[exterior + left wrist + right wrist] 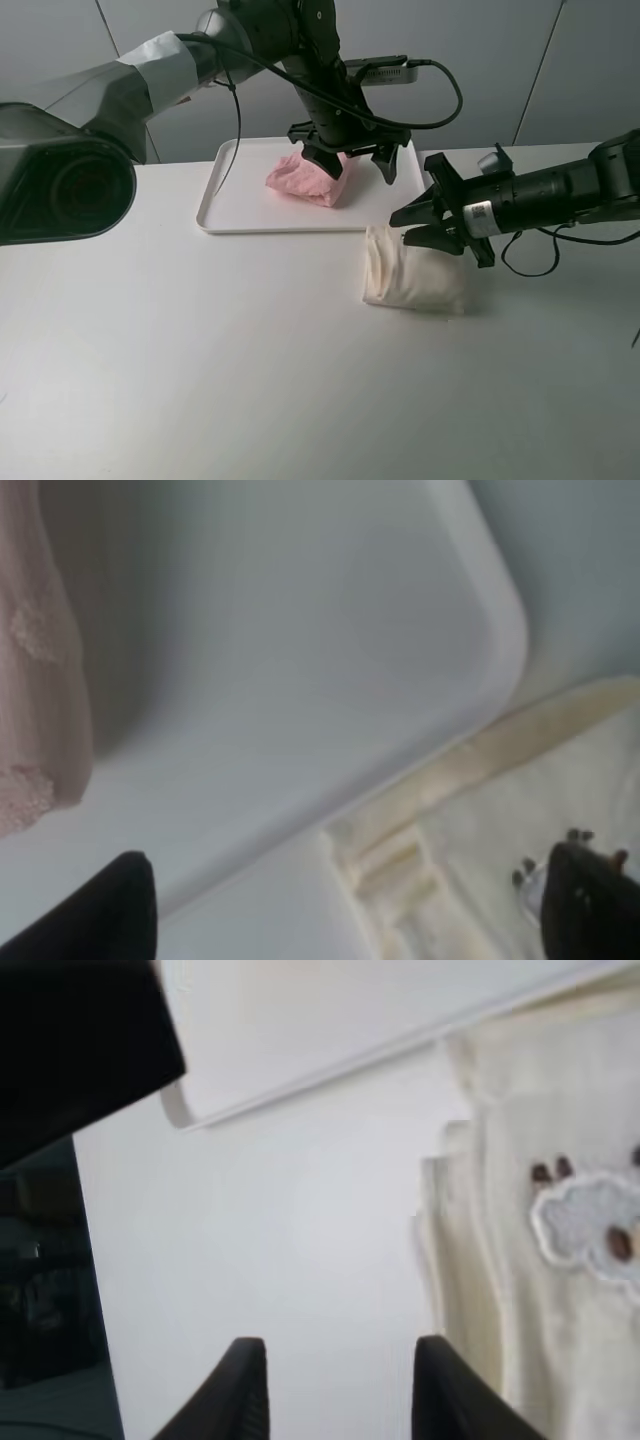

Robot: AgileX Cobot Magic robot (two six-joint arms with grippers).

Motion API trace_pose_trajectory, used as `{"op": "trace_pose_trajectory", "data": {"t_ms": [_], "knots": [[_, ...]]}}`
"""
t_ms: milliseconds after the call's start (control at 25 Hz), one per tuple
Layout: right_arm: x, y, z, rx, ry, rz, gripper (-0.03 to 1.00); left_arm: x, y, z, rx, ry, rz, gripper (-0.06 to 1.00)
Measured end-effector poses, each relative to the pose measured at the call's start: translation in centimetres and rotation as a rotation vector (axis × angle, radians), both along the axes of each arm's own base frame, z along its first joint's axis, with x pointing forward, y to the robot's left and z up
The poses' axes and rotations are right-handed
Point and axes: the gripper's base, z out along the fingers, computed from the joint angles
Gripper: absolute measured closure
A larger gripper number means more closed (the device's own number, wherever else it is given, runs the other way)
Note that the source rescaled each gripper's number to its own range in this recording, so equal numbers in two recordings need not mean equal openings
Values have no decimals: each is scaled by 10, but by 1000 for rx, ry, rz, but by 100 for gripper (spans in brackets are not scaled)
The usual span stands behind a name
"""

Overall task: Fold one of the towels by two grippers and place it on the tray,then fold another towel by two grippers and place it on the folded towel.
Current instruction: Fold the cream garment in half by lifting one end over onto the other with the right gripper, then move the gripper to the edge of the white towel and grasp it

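The pink towel (305, 178) lies folded in a thick bundle on the white tray (238, 195). My left gripper (348, 160) hangs just above the bundle's right end, open wide and holding nothing. In the left wrist view its black fingertips (100, 910) frame the tray (300, 630), with the pink towel (40, 660) at one side. The cream towel (412, 268) lies folded on the table in front of the tray's right corner. My right gripper (405, 228) hovers over its far edge, open and holding nothing. The right wrist view shows the right gripper (340, 1390) beside the cream towel (540, 1290).
The left arm reaches across from the left, its cable (236, 110) trailing over the tray's left part. The right arm's cable (530, 262) loops on the table to the right of the cream towel. White table (200, 360) extends in front and to the left.
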Motion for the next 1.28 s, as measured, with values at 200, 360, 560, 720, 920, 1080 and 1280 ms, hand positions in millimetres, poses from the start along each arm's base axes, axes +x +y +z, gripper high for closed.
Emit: {"op": "trace_pose_trajectory", "data": {"t_ms": [200,360,560,720,920,1080,1280], "knots": [[1,-3,0,-1,-12,-2,55,6,7,0,-2,1,13,-4],[5,-33,5,-25,-26,-54,49,11,15,0,-7,4,29,-4],[1,-69,2,-101,13,-81,39,11,15,0,-10,4,27,-4],[-3,-73,-4,-183,35,-44,29,11,15,0,-9,3,23,-4],[-3,-75,-7,-214,41,-42,28,11,15,0,-8,2,21,-4],[-5,-68,-21,-210,86,-14,28,11,15,0,-7,-1,14,-4],[-7,-51,-37,-187,122,32,28,10,14,0,-8,-1,7,-4]]}}
